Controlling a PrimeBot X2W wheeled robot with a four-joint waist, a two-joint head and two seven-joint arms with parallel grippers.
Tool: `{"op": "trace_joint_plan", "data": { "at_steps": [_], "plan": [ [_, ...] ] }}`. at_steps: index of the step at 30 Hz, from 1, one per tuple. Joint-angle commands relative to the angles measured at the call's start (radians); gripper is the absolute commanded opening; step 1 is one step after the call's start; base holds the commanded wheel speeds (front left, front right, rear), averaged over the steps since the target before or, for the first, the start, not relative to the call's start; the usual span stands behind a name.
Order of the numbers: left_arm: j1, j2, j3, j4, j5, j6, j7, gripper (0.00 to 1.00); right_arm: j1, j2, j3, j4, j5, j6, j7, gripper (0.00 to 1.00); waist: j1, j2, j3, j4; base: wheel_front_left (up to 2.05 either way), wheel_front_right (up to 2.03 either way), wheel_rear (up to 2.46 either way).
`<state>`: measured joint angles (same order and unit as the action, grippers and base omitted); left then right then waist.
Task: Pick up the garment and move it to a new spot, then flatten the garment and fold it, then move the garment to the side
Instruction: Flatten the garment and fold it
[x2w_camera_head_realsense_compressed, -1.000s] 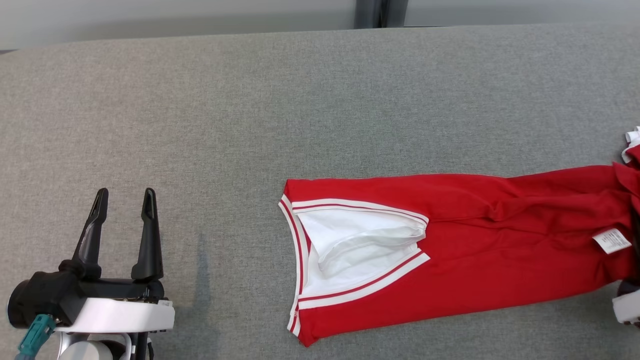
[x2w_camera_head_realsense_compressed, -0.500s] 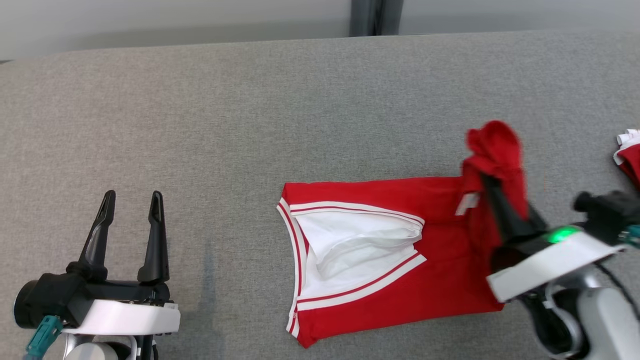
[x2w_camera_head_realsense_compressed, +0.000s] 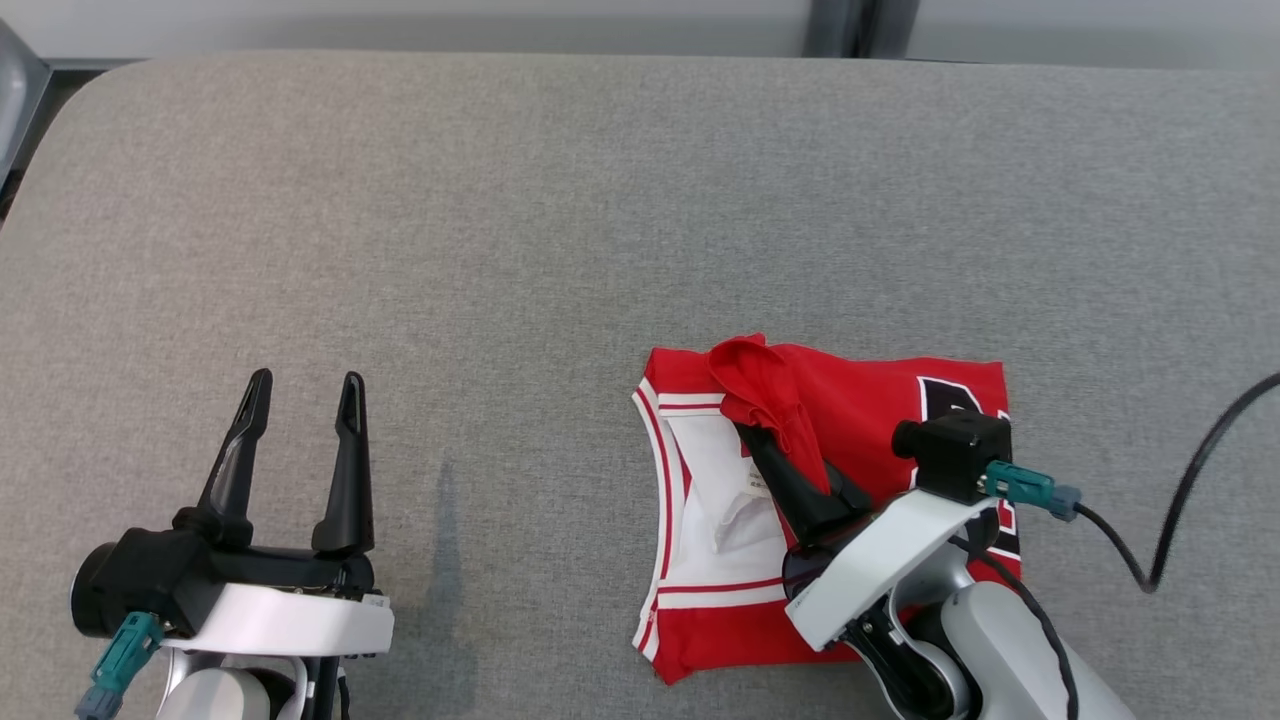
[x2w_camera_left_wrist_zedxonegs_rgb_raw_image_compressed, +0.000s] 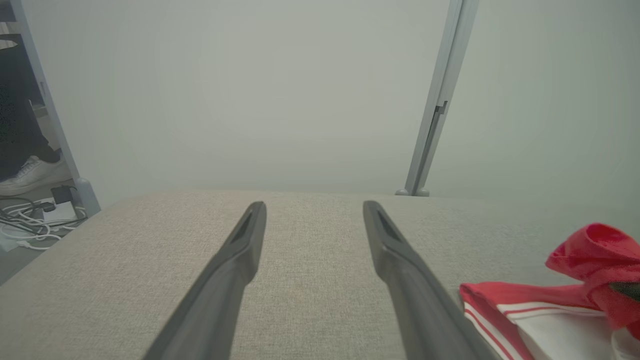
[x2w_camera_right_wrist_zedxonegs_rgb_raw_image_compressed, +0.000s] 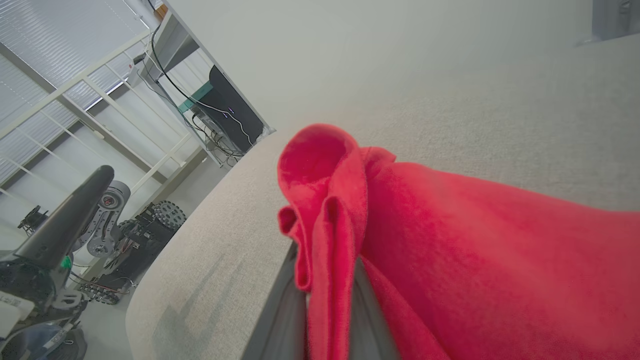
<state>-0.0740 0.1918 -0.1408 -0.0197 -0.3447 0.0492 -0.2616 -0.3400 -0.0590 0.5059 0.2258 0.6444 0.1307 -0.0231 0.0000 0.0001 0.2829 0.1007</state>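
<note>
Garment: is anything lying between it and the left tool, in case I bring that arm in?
Nothing visible. Bare grey table lies between the open left tool and the striped edge of the garment. The right tool is shut on a red fold of it.

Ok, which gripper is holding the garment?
The right gripper, shut on a bunched red fold of the garment; the left gripper stands open, apart from it.

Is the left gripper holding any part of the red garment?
No, the left gripper stands open over the bare grey surface, well apart from the red garment.
</note>
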Motion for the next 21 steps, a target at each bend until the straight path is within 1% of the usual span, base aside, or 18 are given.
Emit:
{"op": "trace_joint_plan", "data": {
  "at_steps": [1, 4, 5, 6, 7, 9, 13, 16, 18, 21],
  "plan": [
    [-0.026, -0.003, 0.003, 0.002, 0.004, -0.007, -0.004, 1.0, -0.016, 0.0, 0.007, 0.023, 0.008, 0.0, -0.015, 0.0, 0.0, -0.0001, 0.012, 0.013, 0.0, 0.0, 0.0],
    [-0.025, -0.009, 0.008, 0.004, 0.007, -0.008, -0.004, 1.0, -0.043, 0.002, 0.035, 0.087, 0.017, 0.0, -0.03, 0.0, 0.0, -0.0001, 0.023, 0.018, 0.0, 0.0, 0.0],
    [-0.025, -0.012, 0.01, 0.005, 0.009, -0.01, -0.004, 1.0, -0.05, 0.003, 0.045, 0.106, 0.012, 0.0, -0.032, 0.25, 0.0, -0.0001, 0.025, 0.018, 0.0, 0.0, 0.0],
    [-0.026, -0.014, 0.011, 0.005, 0.01, -0.012, -0.004, 1.0, -0.056, 0.004, 0.057, 0.122, 0.011, 0.0, -0.033, 0.46, 0.0, -0.0001, 0.027, 0.018, 0.0, 0.0, 0.0],
    [-0.027, -0.017, 0.012, 0.006, 0.011, -0.013, -0.004, 1.0, -0.065, 0.005, 0.071, 0.129, 0.017, 0.0, -0.04, 1.0, 0.0, -0.0001, 0.028, 0.017, 0.0, 0.0, 0.0],
    [-0.031, -0.021, 0.014, 0.008, 0.013, -0.016, -0.004, 1.0, -0.077, 0.004, 0.093, 0.132, 0.013, 0.0, -0.058, 1.0, 0.0, -0.0001, 0.03, 0.014, 0.0, 0.0, 0.0],
    [-0.035, -0.025, 0.02, 0.012, 0.021, -0.022, -0.005, 1.0, -0.097, -0.032, 0.136, 0.125, -0.048, 0.0, -0.096, 1.0, 0.0, -0.0001, 0.024, 0.002, 0.0, 0.0, 0.0],
    [-0.028, -0.025, 0.025, 0.015, 0.022, -0.024, -0.005, 1.0, -0.097, -0.056, 0.146, 0.089, -0.082, 0.0, -0.118, 1.0, 0.0, -0.0001, 0.016, -0.011, 0.0, 0.0, 0.0],
    [-0.026, -0.023, 0.03, 0.015, 0.023, -0.024, -0.005, 1.0, -0.089, -0.08, 0.133, 0.059, -0.105, 0.0, -0.137, 1.0, 0.0, -0.0001, 0.011, -0.019, 0.0, 0.0, 0.0],
    [-0.021, -0.017, 0.04, 0.011, 0.023, -0.02, -0.005, 1.0, -0.063, -0.109, 0.085, 0.004, -0.135, 0.0, -0.161, 1.0, 0.0, -0.0001, 0.004, -0.031, 0.0, 0.0, 0.0]
  ]
}}
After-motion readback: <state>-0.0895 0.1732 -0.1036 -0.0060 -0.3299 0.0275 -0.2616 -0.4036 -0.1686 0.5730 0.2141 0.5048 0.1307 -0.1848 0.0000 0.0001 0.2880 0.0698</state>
